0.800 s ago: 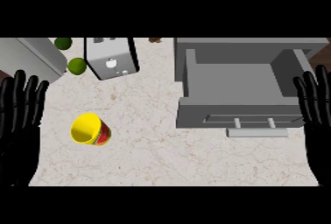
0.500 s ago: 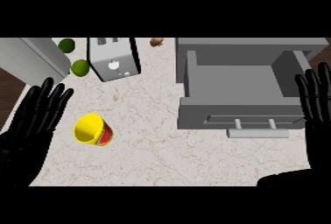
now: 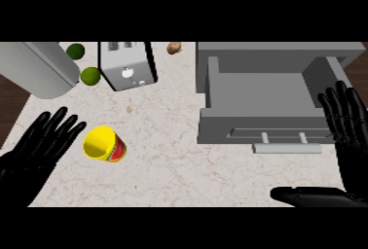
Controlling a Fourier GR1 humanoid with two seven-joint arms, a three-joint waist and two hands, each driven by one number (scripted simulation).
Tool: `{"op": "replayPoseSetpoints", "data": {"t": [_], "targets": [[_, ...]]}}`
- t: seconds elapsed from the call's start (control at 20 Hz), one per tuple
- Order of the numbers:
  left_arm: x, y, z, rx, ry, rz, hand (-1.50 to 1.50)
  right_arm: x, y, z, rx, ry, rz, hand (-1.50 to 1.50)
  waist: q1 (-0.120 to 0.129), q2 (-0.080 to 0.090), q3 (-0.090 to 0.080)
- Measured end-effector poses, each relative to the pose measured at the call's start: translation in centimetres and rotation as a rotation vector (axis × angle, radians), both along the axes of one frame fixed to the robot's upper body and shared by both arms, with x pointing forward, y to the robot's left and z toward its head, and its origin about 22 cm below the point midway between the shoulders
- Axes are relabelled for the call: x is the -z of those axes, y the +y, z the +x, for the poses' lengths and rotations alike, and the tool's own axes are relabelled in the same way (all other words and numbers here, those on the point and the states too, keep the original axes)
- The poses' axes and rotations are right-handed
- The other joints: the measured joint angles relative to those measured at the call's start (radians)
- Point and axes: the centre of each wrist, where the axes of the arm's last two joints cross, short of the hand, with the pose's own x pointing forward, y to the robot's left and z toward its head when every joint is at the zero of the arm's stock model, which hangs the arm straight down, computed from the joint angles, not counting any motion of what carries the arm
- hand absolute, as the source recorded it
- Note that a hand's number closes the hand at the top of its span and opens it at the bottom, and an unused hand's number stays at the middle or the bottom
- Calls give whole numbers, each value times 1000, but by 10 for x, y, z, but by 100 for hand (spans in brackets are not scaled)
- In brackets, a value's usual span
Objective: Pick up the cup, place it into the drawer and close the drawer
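In the head view you have the yellow cup (image 3: 105,144) lying on its side on the table (image 3: 187,170), its mouth facing up and to the left. Your left robot hand (image 3: 37,148) sits just left of it, fingers straight and spread, holding nothing. The open drawer (image 3: 259,92) is well to the right, its handle (image 3: 286,138) facing you. Your right robot hand (image 3: 350,127) stands open at the drawer's right edge, fingers up. A toaster (image 3: 128,64) and two limes (image 3: 90,76) are at the back.
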Motion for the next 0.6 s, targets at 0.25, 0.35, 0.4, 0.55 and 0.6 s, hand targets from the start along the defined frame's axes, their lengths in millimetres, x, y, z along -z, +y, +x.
{"op": "replayPoseSetpoints", "data": {"t": [0.25,0.35,0.4,0.55,0.6], "targets": [[21,24,12,-19,47,14,-150,-3,-1,8,-1,3,-9,-150,0,0,0],[28,34,19,-47,62,30,-150,4,-4,9,-11,2,-14,-150,-2,0,0],[33,38,18,-59,67,42,-150,4,-6,8,-9,2,-14,-150,-1,0,1],[49,48,23,-102,83,73,-150,3,-8,14,-7,-3,-13,-150,-2,0,0],[57,50,25,-113,91,82,-150,5,-6,16,-9,-1,-12,-150,-2,0,0]]}}
